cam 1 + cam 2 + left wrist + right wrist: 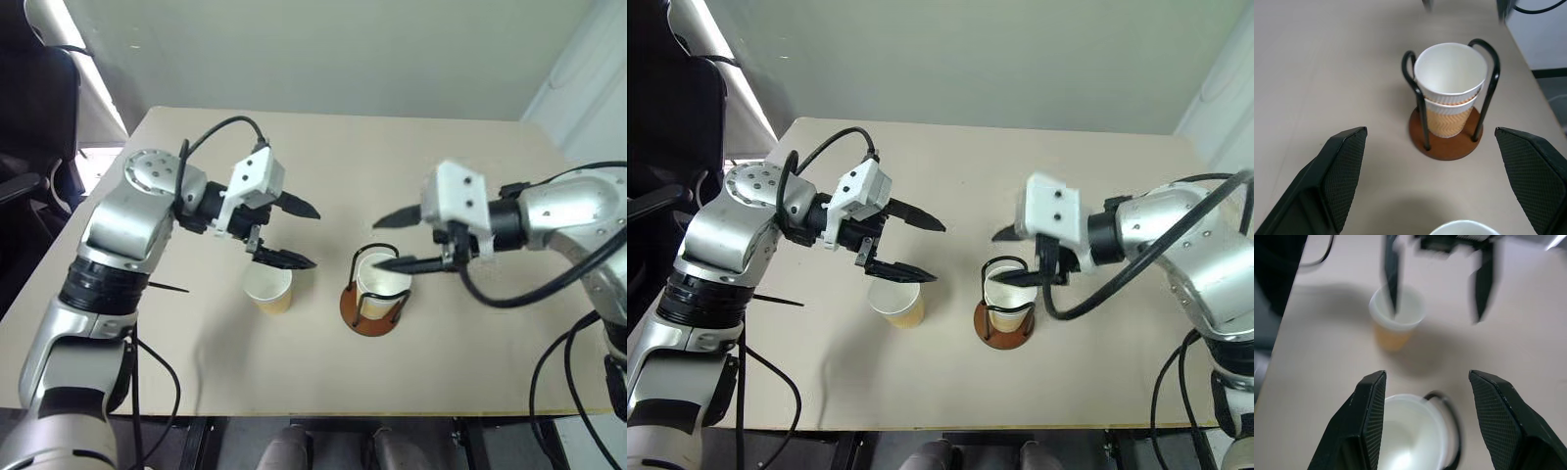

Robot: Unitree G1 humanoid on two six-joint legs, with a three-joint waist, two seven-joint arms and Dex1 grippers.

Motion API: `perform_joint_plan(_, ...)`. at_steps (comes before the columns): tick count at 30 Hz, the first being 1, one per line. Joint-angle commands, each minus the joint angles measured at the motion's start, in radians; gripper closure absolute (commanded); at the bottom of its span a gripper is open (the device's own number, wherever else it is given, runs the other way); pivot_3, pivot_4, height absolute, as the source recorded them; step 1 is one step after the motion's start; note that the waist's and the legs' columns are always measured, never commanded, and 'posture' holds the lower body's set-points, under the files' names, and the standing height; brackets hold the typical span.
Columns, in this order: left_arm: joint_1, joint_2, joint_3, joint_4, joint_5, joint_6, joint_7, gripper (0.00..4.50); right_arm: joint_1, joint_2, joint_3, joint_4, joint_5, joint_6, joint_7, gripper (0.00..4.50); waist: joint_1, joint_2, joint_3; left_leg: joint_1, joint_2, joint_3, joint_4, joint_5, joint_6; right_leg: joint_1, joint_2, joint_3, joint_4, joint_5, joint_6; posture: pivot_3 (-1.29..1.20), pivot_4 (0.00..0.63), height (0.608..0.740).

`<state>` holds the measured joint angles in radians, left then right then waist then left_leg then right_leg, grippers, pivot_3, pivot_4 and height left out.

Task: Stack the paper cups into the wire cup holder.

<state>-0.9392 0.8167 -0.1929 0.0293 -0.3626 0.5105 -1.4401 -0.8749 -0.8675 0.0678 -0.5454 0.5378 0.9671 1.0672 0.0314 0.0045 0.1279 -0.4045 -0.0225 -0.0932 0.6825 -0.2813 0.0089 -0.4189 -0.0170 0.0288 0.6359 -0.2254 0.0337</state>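
Two paper cups [1450, 83] sit nested in the wire cup holder [1447, 142], so my right hand [397, 241] hovers above them open and empty, while my wide-open, empty left hand [294, 233] hangs over the last cup [268, 288] at the holder's 9 o'clock on the table [196, 343].

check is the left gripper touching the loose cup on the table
Apart. In the left eye view the open left gripper hangs above the loose paper cup; the left wrist view shows only its rim low between the spread fingers, clear of both.

Bright, even light; soft shadows on the table [196, 352]; right wrist view motion-blurred.
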Motion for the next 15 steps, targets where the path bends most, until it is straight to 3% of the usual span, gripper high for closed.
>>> perform_joint_plan(1, -0.011, 0.054, 0.079, -0.075, -0.019, 0.021, 0.021, 0.00, -0.007, -0.015, -0.126, -0.019, 0.084, 0.066, -0.045, 1.81, 0.000, 0.000, 0.000, 0.000, 0.000, 0.000, 0.000, 0.000, 0.000, 0.000, 0.000, 0.000, -0.001, 0.000, 0.000, 0.00, 0.150, 0.740)
perform_joint_plan(9, 0.138, 0.224, 0.100, -0.294, 0.024, -0.050, -0.020, 0.00, 0.074, -0.090, -0.193, -0.020, 0.148, 0.079, -0.062, 1.81, -0.001, 0.000, 0.000, 0.000, 0.000, 0.000, -0.003, 0.000, 0.000, 0.001, 0.000, 0.000, -0.007, 0.000, 0.000, 0.00, 0.150, 0.740)
perform_joint_plan(15, 0.206, 0.291, 0.084, -0.332, 0.103, -0.118, 0.006, 0.00, 0.085, -0.114, -0.187, -0.006, 0.182, 0.059, -0.049, 1.81, 0.000, 0.000, 0.000, 0.000, 0.000, 0.000, -0.003, 0.000, 0.000, 0.001, 0.000, 0.000, -0.006, 0.000, 0.000, 0.00, 0.150, 0.740)
